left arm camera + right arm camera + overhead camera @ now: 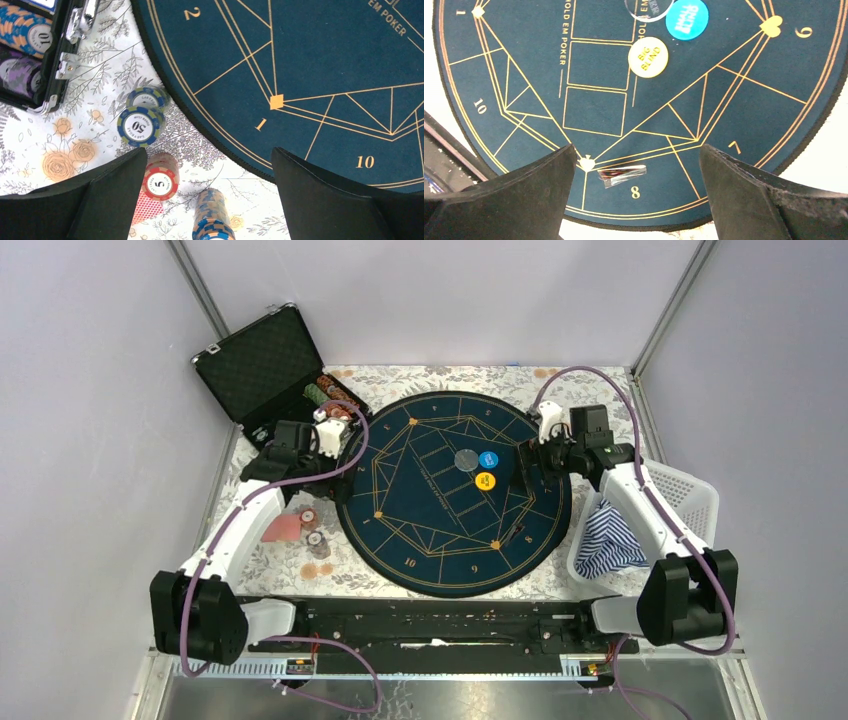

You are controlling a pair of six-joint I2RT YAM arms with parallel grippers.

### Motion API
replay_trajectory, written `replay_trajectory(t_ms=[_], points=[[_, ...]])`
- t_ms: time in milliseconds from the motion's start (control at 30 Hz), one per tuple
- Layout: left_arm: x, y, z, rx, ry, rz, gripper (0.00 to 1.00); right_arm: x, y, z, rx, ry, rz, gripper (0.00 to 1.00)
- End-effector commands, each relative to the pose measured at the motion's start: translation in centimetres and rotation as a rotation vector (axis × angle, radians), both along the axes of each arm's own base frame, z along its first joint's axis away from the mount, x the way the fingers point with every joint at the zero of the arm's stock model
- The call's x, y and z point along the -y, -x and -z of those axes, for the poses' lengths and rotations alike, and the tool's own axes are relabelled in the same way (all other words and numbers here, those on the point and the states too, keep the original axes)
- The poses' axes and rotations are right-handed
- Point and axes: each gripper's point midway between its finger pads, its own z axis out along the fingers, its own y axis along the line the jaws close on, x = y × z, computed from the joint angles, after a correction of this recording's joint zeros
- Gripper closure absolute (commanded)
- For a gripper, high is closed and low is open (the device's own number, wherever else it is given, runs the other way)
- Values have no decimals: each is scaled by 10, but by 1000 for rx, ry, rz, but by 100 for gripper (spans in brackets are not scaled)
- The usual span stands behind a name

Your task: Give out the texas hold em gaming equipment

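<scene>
At the centre of the round dark-blue poker mat (pixel 420 530), three button discs close together: grey disc (pixel 466 459), blue disc (pixel 489 459) just beside it, yellow disc (pixel 485 481) just below the blue one. From the right wrist, "SMALL BLIND" readable on the blue, "BIG BLIND" on the yellow.

Off the mat, on the flowered desk (pixel 290 575) by the mat's left edge, loose poker chips:
- a blue-and-white chip marked 50 (pixel 140 126), touching a second chip (pixel 147 97) beyond it
- a short red stack marked 5 (pixel 161 181)
- an orange-and-blue stack (pixel 212 215) standing upright

Just beside the red stack, a red-backed playing card (pixel 147 207), partly hidden by a finger. More chips in rows inside the black case (pixel 262 360), open at the desk's far left corner: an orange row (pixel 25 32) and a purple row (pixel 17 75) in the left wrist view.

Near the number 8 on the mat, a small clear wrapper (pixel 621 176).

Left gripper (pixel 209 152) spread wide and holding nothing, over the mat's left edge near the loose chips. Right gripper (pixel 636 150) likewise spread wide and empty, above the mat's right half, just right of the discs.

At the desk's right edge, a white basket (pixel 690 490) with a blue-and-white striped cloth (pixel 610 540) lying inside it.
</scene>
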Motion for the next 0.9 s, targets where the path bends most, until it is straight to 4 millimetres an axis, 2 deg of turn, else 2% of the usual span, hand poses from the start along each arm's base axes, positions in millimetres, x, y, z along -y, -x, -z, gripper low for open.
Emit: replay_trajectory(t_ms=[0, 100, 233, 400, 600, 667, 800, 867], points=[[-8, -9, -15, 57, 72, -74, 1, 1, -30, -17, 69, 78, 19, 0], [-10, -8, -23, 70, 120, -96, 1, -8, -48, -21, 90, 143, 13, 0], [-16, -9, -30, 113, 119, -134, 1, -29, -68, -13, 99, 190, -27, 1], [-18, -9, -38, 135, 146, -187, 1, -62, -93, 5, 78, 237, -82, 0], [-27, -12, -38, 127, 167, -264, 1, -100, -117, 32, 66, 287, -143, 0], [-30, -13, -37, 119, 184, -286, 1, -106, -124, 48, 46, 313, -154, 0], [-32, -13, -40, 121, 217, -298, 1, -116, -135, 66, 25, 325, -166, 0], [-40, -14, -42, 139, 224, -320, 1, -120, -136, 74, 15, 328, -175, 0]])
